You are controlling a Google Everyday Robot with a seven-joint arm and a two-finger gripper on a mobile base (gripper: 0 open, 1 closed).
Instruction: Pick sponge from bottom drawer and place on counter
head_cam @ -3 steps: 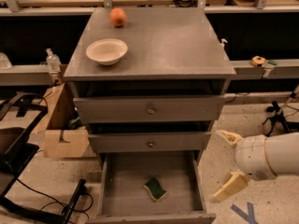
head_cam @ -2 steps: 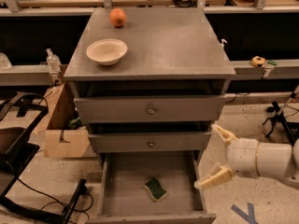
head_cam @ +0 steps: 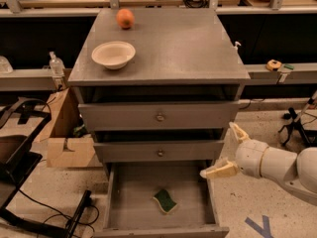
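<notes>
The sponge (head_cam: 165, 201), dark green over a yellow layer, lies flat in the open bottom drawer (head_cam: 119, 202), right of its middle. My gripper (head_cam: 229, 150) is open and empty, at the drawer's right side, above its right wall and up and to the right of the sponge. One pale finger points left over the drawer, the other points up beside the middle drawer. The grey counter (head_cam: 183, 48) tops the cabinet.
A white bowl (head_cam: 113, 54) and an orange (head_cam: 125, 18) sit on the counter's left part. Two slightly open drawers with round knobs (head_cam: 160, 117) are above the wide-open one. A cardboard box (head_cam: 62, 133) and cables lie on the floor at left.
My gripper has moved left and slightly down toward the open drawer, so one finger now reaches over the drawer's right wall. The sponge has not moved.
</notes>
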